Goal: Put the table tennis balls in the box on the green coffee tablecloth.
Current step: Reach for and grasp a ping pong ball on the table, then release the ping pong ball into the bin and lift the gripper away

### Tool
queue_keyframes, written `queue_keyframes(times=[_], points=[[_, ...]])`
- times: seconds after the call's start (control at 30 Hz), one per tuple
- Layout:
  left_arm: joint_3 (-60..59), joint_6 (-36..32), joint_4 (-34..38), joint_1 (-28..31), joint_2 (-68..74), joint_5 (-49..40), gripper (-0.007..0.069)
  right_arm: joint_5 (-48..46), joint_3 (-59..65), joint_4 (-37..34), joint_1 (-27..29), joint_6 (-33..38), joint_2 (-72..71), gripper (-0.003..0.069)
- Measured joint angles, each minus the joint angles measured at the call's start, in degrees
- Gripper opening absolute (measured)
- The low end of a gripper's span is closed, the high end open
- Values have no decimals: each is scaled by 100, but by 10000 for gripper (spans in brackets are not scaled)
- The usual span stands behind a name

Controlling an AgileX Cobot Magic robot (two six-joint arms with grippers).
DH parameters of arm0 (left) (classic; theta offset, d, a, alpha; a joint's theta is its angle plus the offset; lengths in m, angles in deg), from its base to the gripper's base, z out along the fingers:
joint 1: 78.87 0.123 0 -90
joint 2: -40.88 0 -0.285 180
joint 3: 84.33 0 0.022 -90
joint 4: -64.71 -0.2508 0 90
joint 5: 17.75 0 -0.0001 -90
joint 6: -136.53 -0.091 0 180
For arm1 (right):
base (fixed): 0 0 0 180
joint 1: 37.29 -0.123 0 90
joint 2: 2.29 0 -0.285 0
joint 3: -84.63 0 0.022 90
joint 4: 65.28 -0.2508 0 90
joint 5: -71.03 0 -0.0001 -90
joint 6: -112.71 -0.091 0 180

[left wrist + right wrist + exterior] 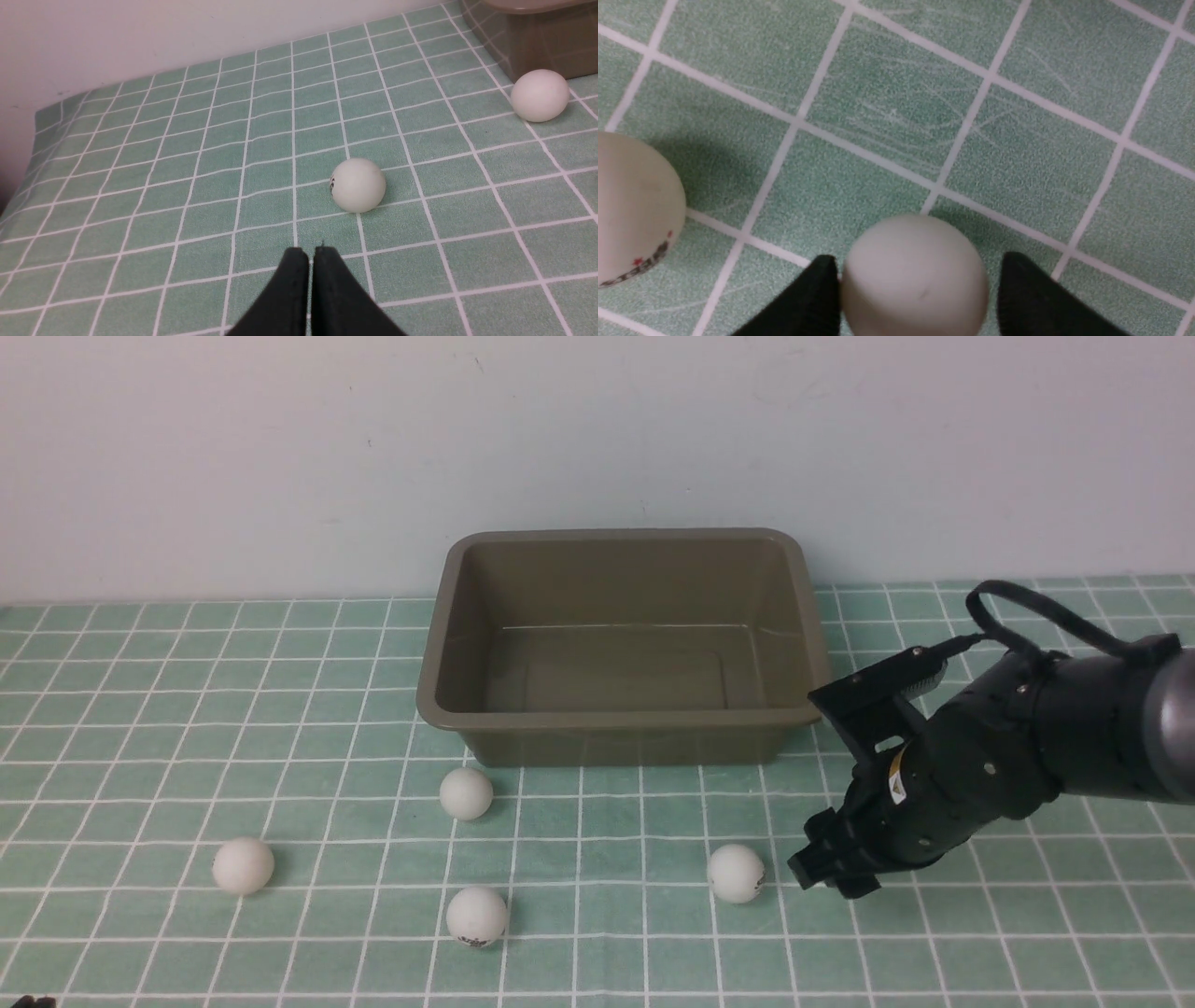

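- Right gripper (917,261) hangs low over the green coffee tablecloth (887,116) with its jaws spread around one table tennis ball (915,284). One black finger (808,303) touches the ball's side and the other stands just clear of it, so nothing is pinched.
- Just beside that gripper, apart from it, lies a second ball (630,210) printed with a red star and dark lettering.
- Left gripper (310,252) is over the cloth's near left part, fingers pressed together and holding nothing.
- Ahead of it rests a third ball (358,185) with a small dark mark. Well beyond that, a fourth ball (539,95) sits near the front left corner of the box (542,46).
- Between the third and second balls, nearer the front edge, lies a fifth ball (477,916).
- Olive-brown and upright, the box stands at the back of the cloth, close to the pale wall (597,429). All five balls lie on the cloth outside it.
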Motion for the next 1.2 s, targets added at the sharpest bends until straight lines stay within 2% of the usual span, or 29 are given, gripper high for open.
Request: queue_keyframes(times=[0.07, 0.3, 0.53, 0.7, 0.77, 0.9, 1.03, 1.2], points=[[0, 0, 0, 0, 0, 0, -4, 0, 0, -5, 0, 26, 0, 355], [0, 0, 0, 0, 0, 0, -4, -346, -26, -92, 0, 92, -68, 358], [0, 0, 0, 0, 0, 0, -4, -925, -304, -1055, 0, 836, -1109, 358], [0, 0, 0, 0, 0, 0, -4, -743, -1106, -1802, 0, 1620, -1309, 358], [0, 0, 0, 0, 0, 0, -4, -524, -1639, -1935, 0, 1876, -1046, 358], [0, 0, 0, 0, 0, 0, -4, -521, -2450, -1949, 0, 1949, -315, 358], [0, 0, 0, 0, 0, 0, -4, -786, -3684, -1967, 0, 1980, 1050, 358], [0, 0, 0, 0, 0, 0, -4, -982, -4331, -1967, 0, 2008, 1843, 382]])
